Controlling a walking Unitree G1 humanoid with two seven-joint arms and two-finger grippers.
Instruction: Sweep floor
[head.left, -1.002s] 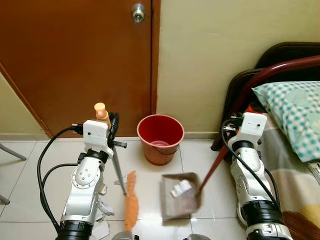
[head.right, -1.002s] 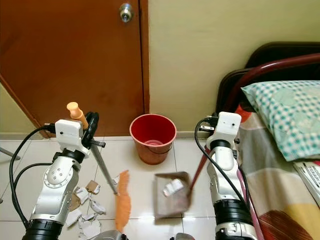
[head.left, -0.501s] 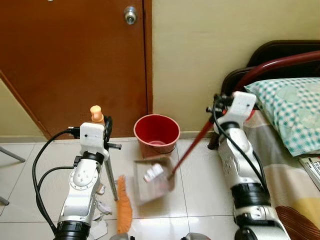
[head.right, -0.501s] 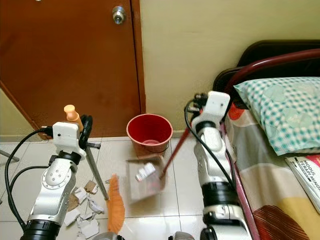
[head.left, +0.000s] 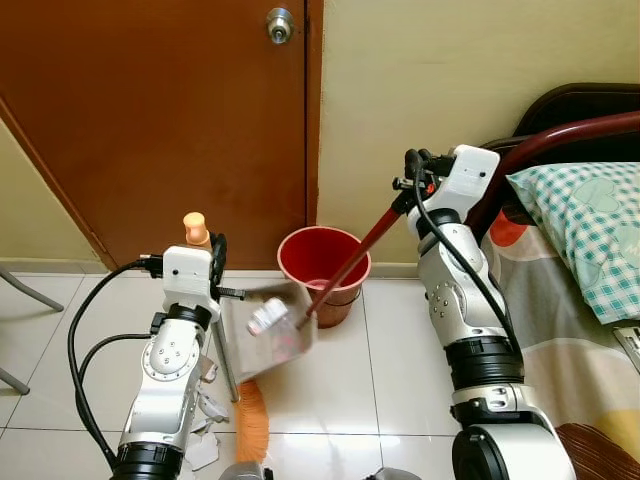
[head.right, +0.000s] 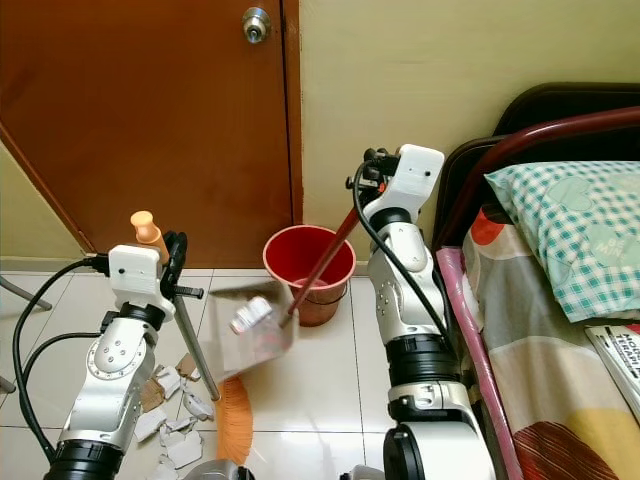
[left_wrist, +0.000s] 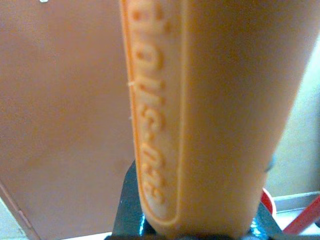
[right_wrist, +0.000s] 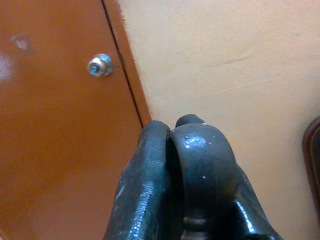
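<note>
My left gripper (head.left: 221, 264) is shut on the grey shaft of a broom, just below its orange handle end (head.left: 197, 228). The left wrist view has the orange handle (left_wrist: 210, 115) close up. The orange bristles (head.left: 252, 428) rest on the tiles by my left arm. My right gripper (head.left: 409, 187) is raised near the wall and shut on the long red handle (head.left: 350, 262) of a dustpan (head.left: 272, 338). The pan hangs tilted above the floor, left of the red bucket (head.left: 322, 262), with a white scrap (head.left: 266, 318) on it. In the right wrist view the black fingers (right_wrist: 200, 165) are pressed together.
Several torn paper scraps (head.right: 168, 420) lie on the tiles by my left arm. A brown door (head.left: 160, 120) and a yellow wall (head.left: 450, 70) stand ahead. A bed with a dark red frame (head.left: 570, 130) and a checked pillow (head.left: 590, 220) is on the right.
My right arm has risen and swung left, lifting the dustpan off the floor to beside the bucket. The broom has barely moved. The camera has shifted.
</note>
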